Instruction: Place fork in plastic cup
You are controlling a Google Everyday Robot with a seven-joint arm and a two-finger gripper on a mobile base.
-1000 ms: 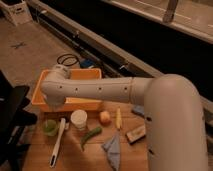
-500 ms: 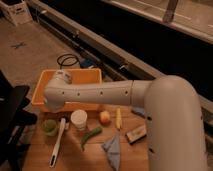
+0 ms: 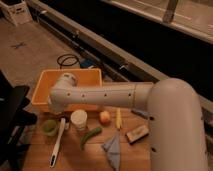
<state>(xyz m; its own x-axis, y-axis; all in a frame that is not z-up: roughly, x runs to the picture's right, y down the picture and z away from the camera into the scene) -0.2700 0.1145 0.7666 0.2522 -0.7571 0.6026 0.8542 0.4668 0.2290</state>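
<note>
The white arm sweeps across the view from the big shoulder at three o'clock out to nine o'clock, and it covers the front wall of the orange bin. The hand hangs at the arm's far left tip, just above the green cup, at ten o'clock on the wooden counter. The hand is closed; I cannot tell whether it has anything in it. The fork I cannot pick out anywhere, so its place stays unknown.

Along the counter, a long white brush lies just at the green cup's four o'clock. A white cup stands upright beside it. A curved green vegetable lies at that cup's five o'clock. A round peach-coloured fruit and a yellow piece sit at twelve o'clock. The blue cloth is at five o'clock, and a tan block at three o'clock.
</note>
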